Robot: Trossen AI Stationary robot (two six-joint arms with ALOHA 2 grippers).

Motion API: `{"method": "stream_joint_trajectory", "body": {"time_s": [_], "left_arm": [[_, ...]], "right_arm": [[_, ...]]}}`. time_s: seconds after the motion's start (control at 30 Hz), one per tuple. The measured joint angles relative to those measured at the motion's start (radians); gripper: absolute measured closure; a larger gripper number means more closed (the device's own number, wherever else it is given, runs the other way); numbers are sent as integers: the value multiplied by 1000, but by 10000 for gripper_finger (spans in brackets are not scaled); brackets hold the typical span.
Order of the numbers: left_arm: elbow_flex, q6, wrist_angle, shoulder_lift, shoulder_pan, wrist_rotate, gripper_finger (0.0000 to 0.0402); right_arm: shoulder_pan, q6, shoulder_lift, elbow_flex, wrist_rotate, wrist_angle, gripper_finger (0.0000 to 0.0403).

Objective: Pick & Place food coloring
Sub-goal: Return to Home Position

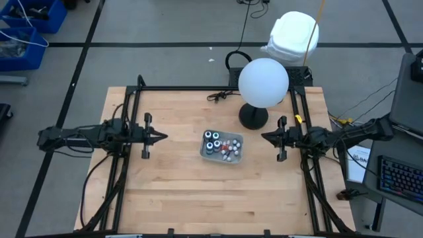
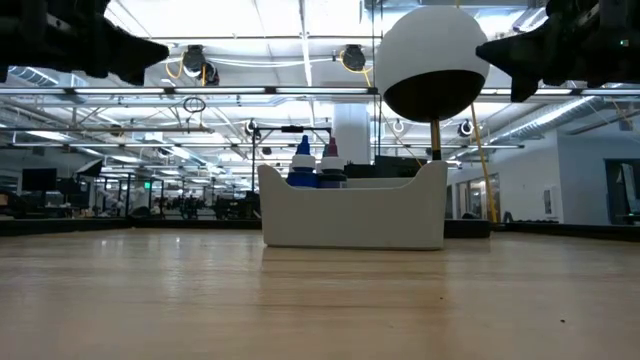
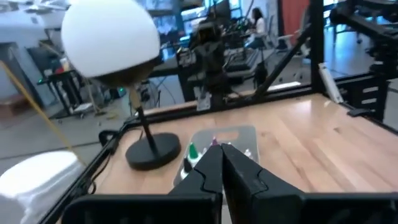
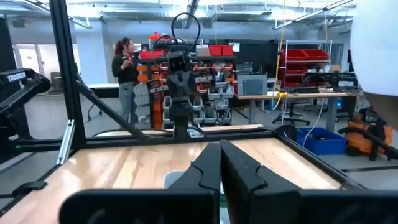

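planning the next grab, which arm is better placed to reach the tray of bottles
Right, probably: the right pincer sits nearer the tray than the left pincer, both shut, though the lamp stands close beside it.

Gray bin (image 2: 350, 215); white-capped bottles (image 1: 231, 147); white lamp globe (image 1: 263, 82).

The right end effector (image 4: 219, 148) is pointing level across the wooden counter (image 4: 124, 165), its two dark fingers (image 4: 239, 171) pressing together with no gap between them. A pale container rim (image 4: 176, 179) is peeking out just beside them. The left arm (image 4: 179, 93) is facing back from the counter's far edge. Beyond the black frame post (image 4: 62, 74), a person (image 4: 126, 68) is standing near shelves that are holding red bins (image 4: 298, 59), with a blue crate (image 4: 320, 140) sitting on the floor.
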Motion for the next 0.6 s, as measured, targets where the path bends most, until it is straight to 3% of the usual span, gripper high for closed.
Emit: {"method": "stream_joint_trajectory", "body": {"time_s": [0.2, 0.43, 0.6], "left_arm": [[8, 32, -46, -37, -14, -13, 397], [10, 153, -95, -215, -113, -59, 396], [10, 179, -179, -324, -117, -74, 398]], "right_arm": [[0, -30, -67, 0, 2, -20, 403], [0, -27, -138, 0, 17, -126, 403], [0, -47, -164, -33, 56, -142, 403]]}}
